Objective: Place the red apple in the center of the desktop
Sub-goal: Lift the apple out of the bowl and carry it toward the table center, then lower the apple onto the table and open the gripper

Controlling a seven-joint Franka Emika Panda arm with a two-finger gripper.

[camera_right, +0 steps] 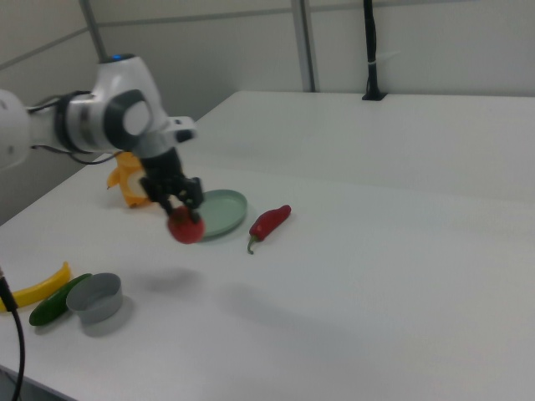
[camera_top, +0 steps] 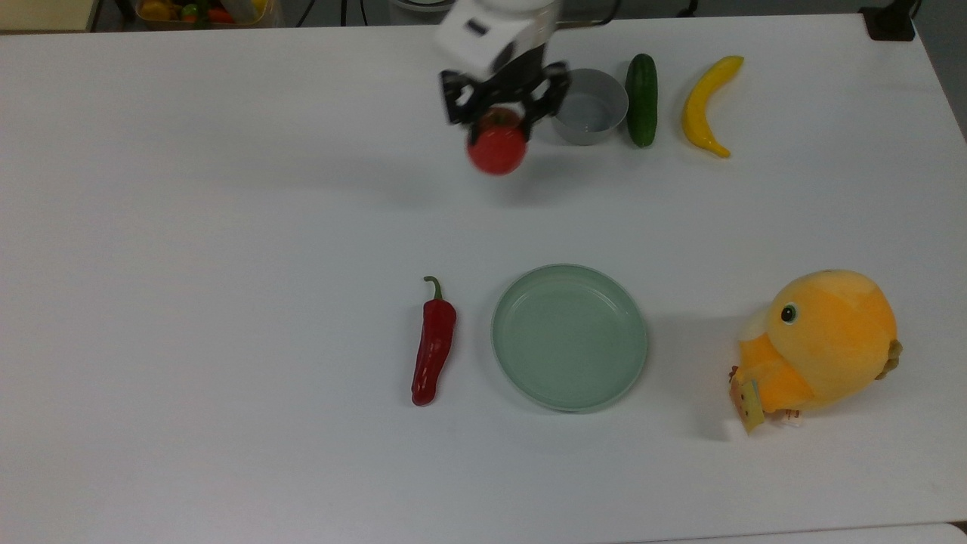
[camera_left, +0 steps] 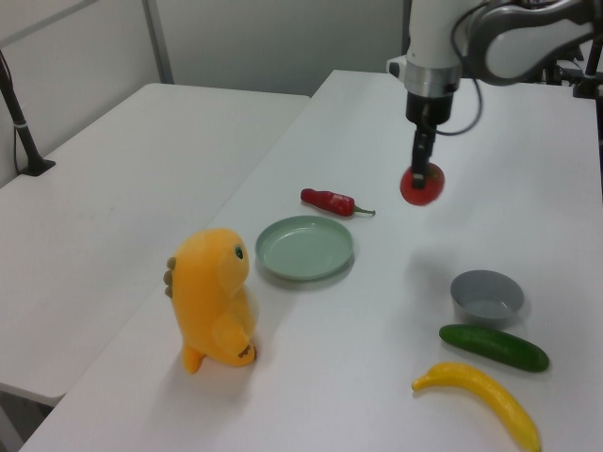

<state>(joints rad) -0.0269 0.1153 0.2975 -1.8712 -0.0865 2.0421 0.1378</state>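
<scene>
Red apple (camera_top: pixel 496 149) in hand (camera_top: pixel 500 115)

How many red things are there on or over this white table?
2. The red apple hangs in the gripper above the desktop; the red chili pepper lies at the green plate's left in the top view.

Setting is looking like a robotics lab or test room. A white robot arm (camera_left: pixel 490 33) is working over a plain white desktop (camera_top: pixel 227 227), with a second white table (camera_left: pixel 122 169) standing beside it. Grey partition walls (camera_right: pixel 251 50), black poles (camera_right: pixel 370 50) and trailing cables (camera_right: pixel 12 334) are surrounding the benches.
</scene>
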